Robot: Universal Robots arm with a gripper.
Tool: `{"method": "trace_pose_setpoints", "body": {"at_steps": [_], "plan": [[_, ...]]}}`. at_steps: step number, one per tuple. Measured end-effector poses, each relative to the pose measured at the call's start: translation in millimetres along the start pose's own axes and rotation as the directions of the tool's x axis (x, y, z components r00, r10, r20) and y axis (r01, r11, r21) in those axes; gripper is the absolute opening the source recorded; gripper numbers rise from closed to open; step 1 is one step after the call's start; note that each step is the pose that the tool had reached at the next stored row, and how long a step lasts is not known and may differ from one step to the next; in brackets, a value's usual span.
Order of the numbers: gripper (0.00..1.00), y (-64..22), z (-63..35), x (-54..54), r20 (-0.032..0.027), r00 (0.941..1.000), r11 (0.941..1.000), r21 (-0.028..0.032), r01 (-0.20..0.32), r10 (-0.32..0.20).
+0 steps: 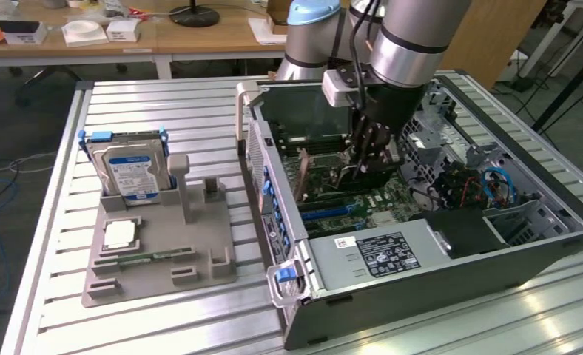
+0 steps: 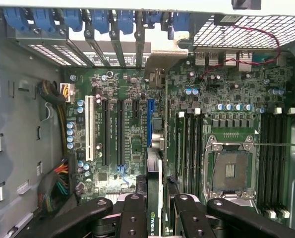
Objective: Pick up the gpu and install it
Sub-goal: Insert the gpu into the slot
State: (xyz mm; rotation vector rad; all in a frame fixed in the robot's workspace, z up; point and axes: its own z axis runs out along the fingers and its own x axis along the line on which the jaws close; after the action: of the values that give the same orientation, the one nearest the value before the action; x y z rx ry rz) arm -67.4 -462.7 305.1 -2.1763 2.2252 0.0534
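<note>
My gripper (image 1: 362, 164) reaches down inside the open computer case (image 1: 302, 296), over the motherboard (image 1: 371, 198). It is shut on the gpu (image 1: 302, 174), which stands on edge. In the wrist view the gpu (image 2: 155, 163) appears edge-on as a thin card between the black fingers (image 2: 134, 215) of the gripper (image 2: 155, 210). Its silver end bracket (image 2: 159, 54) reaches the row of rear slot covers. The card runs along the blue expansion slot (image 2: 150, 121), right beside it; whether it is seated I cannot tell.
A grey parts holder (image 1: 163, 259) on the slatted table carries an upright hard drive (image 1: 129, 168), a processor chip (image 1: 120, 234) and a memory stick (image 1: 155, 257). Inside the case lie the processor socket (image 2: 231, 171), memory slots (image 2: 189, 144) and cable bundles (image 2: 58, 183).
</note>
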Motion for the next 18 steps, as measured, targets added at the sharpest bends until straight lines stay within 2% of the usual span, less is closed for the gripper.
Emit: {"method": "trace_pose_setpoints", "body": {"at_steps": [11, 18], "plan": [[0.26, 9.1, 17.8, 1.0, -0.0001, 1.0000, 1.0000, 0.0000, 0.000, 0.000], [0.26, 12.7, 22.3, 1.4, 0.0000, 1.0000, 1.0000, 0.0001, 0.000, 0.000]]}}
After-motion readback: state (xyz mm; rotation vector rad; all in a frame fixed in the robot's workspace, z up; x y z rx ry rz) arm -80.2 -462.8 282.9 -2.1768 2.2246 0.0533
